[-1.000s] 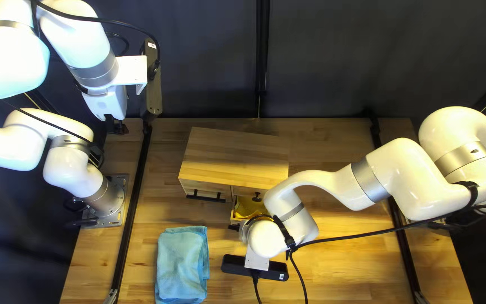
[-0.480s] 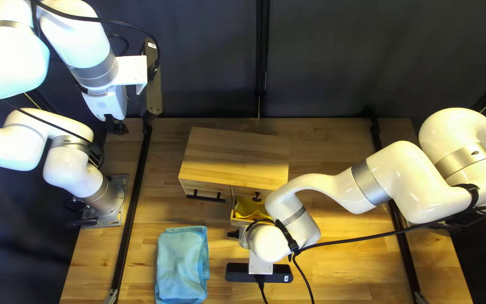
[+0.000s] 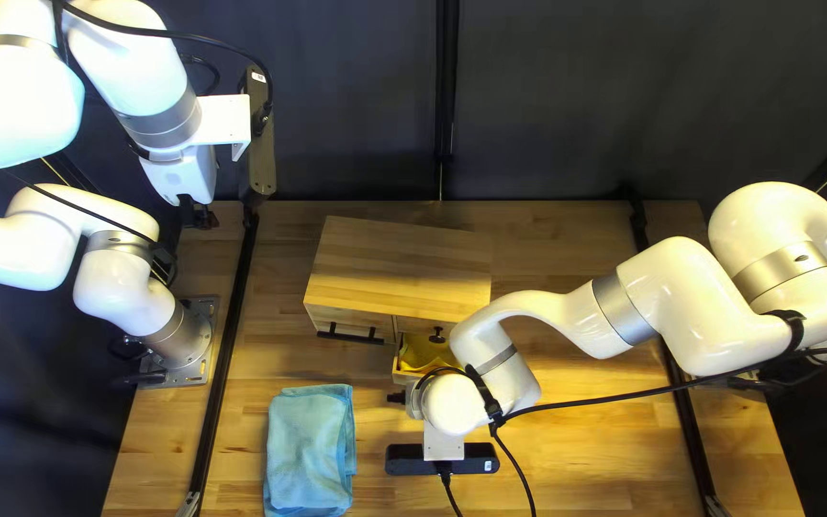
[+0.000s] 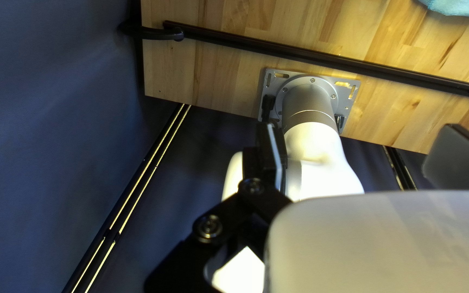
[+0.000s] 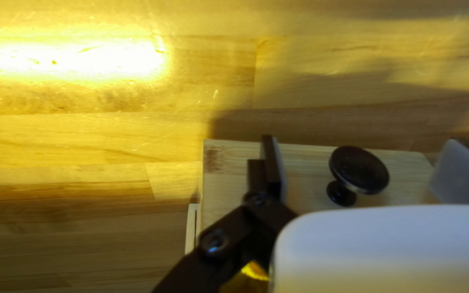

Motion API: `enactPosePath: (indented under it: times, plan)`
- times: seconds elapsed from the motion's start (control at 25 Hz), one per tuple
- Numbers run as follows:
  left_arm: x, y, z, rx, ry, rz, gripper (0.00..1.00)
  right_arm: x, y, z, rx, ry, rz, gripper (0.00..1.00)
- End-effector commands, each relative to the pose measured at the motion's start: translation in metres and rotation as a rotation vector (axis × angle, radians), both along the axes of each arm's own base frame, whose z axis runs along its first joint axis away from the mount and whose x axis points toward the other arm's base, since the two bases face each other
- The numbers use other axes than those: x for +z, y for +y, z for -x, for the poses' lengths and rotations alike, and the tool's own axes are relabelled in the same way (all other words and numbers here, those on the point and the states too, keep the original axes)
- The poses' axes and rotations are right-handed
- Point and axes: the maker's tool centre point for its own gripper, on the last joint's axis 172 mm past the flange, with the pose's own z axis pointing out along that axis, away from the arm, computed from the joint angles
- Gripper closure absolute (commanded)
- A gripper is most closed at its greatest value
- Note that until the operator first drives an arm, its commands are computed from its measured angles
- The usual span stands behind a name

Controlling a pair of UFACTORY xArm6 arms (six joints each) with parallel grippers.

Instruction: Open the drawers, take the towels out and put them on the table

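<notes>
A wooden drawer cabinet point(image 3: 399, 269) stands mid-table. Its lower right drawer point(image 3: 403, 373) is pulled out, with a yellow towel point(image 3: 424, 354) inside. A blue towel point(image 3: 311, 449) lies folded on the table in front of the cabinet's left half. My right arm's wrist point(image 3: 456, 406) hangs over the open drawer's front and hides its gripper there. In the right wrist view my right gripper point(image 5: 364, 148) is open, and the drawer's black knob point(image 5: 358, 169) sits between its fingers untouched. A sliver of yellow towel point(image 5: 251, 270) shows under the gripper. My left gripper point(image 4: 364, 138) is open and empty, raised above its own base point(image 4: 310, 97).
The cabinet's left drawer has a black bar handle point(image 3: 347, 334) and is closed. A second knob point(image 3: 436, 334) marks the drawer above the open one. A black rail point(image 3: 230, 337) runs along the table's left side. Bare table point(image 3: 600, 445) lies to the right.
My right wrist has turned and shifted slightly toward the near edge and right, squaring its camera bar with the table edge. The left arm, the towels and the drawer have not moved.
</notes>
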Motion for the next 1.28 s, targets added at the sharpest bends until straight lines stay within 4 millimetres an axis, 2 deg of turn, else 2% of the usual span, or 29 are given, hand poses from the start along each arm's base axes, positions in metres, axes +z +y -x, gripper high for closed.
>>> enactPosePath:
  times: [0.04,0.36,0.52,0.64,0.8,0.84,0.88,1.04,1.28]
  plan:
    - [0.0,0.0,0.0,0.0,0.0,0.0,0.0,0.001,-0.001,0.0,0.001,0.005,0.001,1.0]
    - [0.0,0.0,0.0,0.0,0.0,0.0,0.0,0.002,0.018,-0.001,0.011,0.012,0.002,1.0]
    - [0.0,0.0,0.0,0.0,0.0,0.0,0.0,0.001,0.029,-0.001,0.017,0.017,0.001,0.94]
    - [0.0,0.0,0.0,0.0,0.0,0.0,0.0,0.002,0.035,-0.002,0.019,0.017,0.001,0.94]
    - [0.0,0.0,0.0,0.0,0.0,0.0,0.0,0.002,0.047,-0.005,0.025,0.017,0.006,0.87]
    - [0.0,0.0,0.0,0.0,0.0,0.0,0.0,0.001,0.048,-0.005,0.026,0.017,0.006,0.8]
    - [0.0,0.0,0.0,0.0,0.0,0.0,0.0,0.001,0.049,-0.005,0.026,0.018,0.006,0.0]
    - [0.0,0.0,0.0,0.0,0.0,0.0,0.0,0.012,0.05,-0.005,0.011,0.016,0.0,0.0]
    - [0.0,0.0,0.0,0.0,0.0,0.0,0.0,0.058,0.053,-0.003,-0.063,0.031,-0.022,0.0]
